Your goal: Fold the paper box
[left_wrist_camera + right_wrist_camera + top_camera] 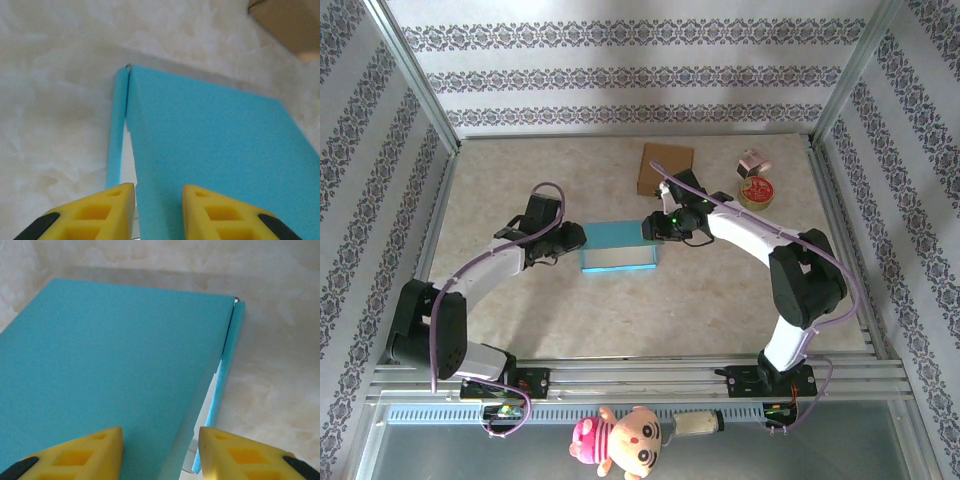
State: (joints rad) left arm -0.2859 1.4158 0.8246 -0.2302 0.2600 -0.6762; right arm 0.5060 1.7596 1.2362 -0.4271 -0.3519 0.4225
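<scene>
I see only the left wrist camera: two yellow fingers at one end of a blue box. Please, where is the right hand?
Observer: The top camera shows the right hand at the opposite, right end of the blue box, facing the left hand.
Operator: Is the side flap at that end closed?
Observer: Not fully. In the right wrist camera the flap stands apart from the top panel, with a narrow gap between them.
Operator: Is something else lying near the right arm?
Observer: Yes. A round tin lies farther right than the right hand, with a small pink thing just behind it.
</scene>
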